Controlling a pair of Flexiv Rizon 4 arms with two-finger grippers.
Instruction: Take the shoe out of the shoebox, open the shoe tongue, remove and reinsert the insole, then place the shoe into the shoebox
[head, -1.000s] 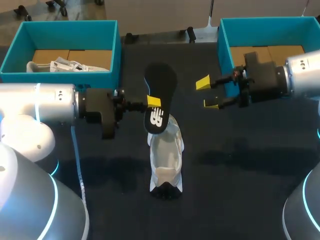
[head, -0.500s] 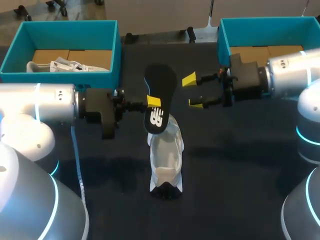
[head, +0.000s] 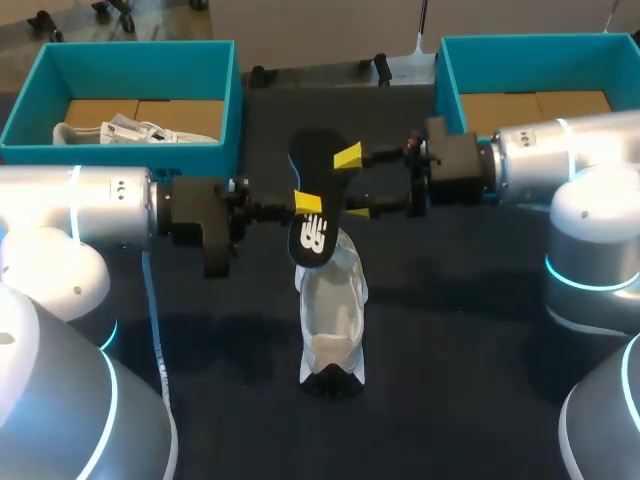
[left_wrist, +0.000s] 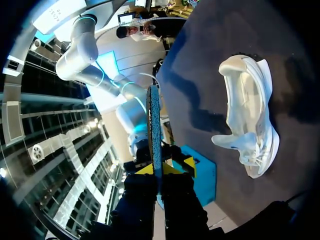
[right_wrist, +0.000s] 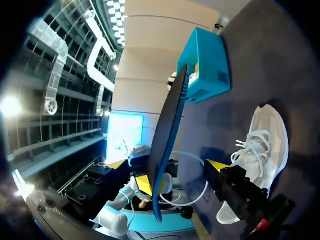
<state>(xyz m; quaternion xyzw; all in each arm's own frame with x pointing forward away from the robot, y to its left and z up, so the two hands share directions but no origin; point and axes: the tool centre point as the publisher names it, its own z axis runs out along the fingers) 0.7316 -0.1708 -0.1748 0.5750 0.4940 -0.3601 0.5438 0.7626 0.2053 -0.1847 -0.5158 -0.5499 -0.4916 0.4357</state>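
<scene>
My left gripper (head: 308, 203) is shut on a black insole (head: 320, 180) and holds it up over the table, edge-on in the left wrist view (left_wrist: 154, 120). Below it a white shoe (head: 333, 320) lies on the dark table, toe towards the back. My right gripper (head: 354, 184) is open at the insole's right edge, one yellow fingertip (head: 348, 157) above and one below. In the right wrist view the insole (right_wrist: 170, 125) stands between the wide-apart fingers of the right gripper (right_wrist: 180, 175), and the shoe (right_wrist: 260, 150) lies beyond.
A teal shoebox (head: 225, 90) at the back left holds another white shoe (head: 130, 131). A second teal shoebox (head: 447, 75) stands at the back right, behind my right arm. Bare dark table surrounds the shoe at the front.
My right arm has moved left from beside the right shoebox until its open fingers straddle the insole's edge. The left arm, the insole and the shoe have stayed put.
</scene>
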